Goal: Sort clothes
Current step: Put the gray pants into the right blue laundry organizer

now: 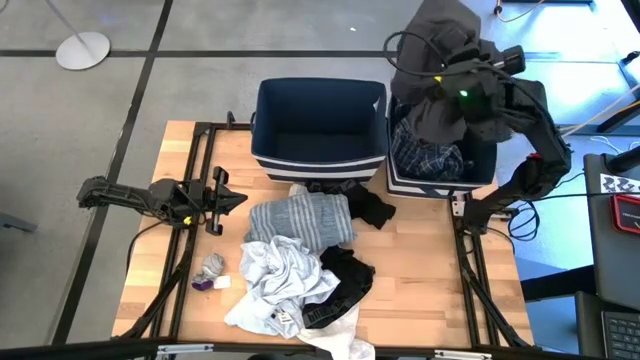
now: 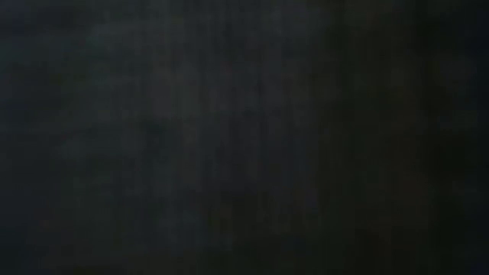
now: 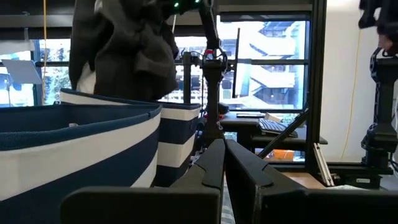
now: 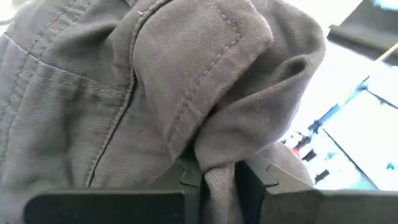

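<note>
Right gripper (image 4: 217, 180) is clamped on a dark grey garment (image 1: 440, 110), held above the right bin (image 1: 480, 180) containing the plaid shirt (image 1: 425, 155), while the closed left gripper (image 1: 235, 198) is parked at the table's left.

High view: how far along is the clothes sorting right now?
Done: a blue-white plaid shirt lies in the right navy fabric bin. In hand: the right gripper is shut on a dark grey cotton garment above that bin. Left: the left navy bin looks empty, and the grey striped top, white pieces and black items lie on the table. The left gripper waits shut at the table's left.
</note>
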Available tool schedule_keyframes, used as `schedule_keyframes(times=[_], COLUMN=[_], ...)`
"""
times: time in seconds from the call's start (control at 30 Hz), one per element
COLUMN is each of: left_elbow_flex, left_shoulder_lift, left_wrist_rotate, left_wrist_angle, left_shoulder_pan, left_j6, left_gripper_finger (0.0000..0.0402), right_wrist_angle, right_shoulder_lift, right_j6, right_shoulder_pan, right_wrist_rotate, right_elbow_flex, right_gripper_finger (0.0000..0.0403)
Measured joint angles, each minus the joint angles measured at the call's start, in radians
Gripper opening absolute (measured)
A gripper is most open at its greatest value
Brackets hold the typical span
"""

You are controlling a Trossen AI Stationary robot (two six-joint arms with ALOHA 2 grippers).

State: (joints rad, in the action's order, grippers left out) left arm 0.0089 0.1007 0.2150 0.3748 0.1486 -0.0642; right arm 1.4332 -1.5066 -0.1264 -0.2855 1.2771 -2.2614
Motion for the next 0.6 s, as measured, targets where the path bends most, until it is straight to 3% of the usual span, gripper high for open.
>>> schedule_keyframes(times=[0.33, 0.6], left_elbow_flex=[0.000, 0.000], left_shoulder_lift=[0.000, 0.000], left_wrist_rotate=[0.000, 0.000], left_wrist_angle=[0.001, -0.007], left_shoulder_pan=[0.000, 0.000], left_j6=[0.010, 0.016], left_gripper_finger=[0.0004, 0.0004], right_wrist_angle=[0.089, 0.090], right_shoulder_lift=[-0.001, 0.000], right_j6=[-0.175, -0.245], right_shoulder_pan=[-0.166, -0.345], right_wrist_rotate=[-0.213, -0.394], right_elbow_flex=[0.189, 0.434], right_gripper_finger=[0.0053, 0.0053])
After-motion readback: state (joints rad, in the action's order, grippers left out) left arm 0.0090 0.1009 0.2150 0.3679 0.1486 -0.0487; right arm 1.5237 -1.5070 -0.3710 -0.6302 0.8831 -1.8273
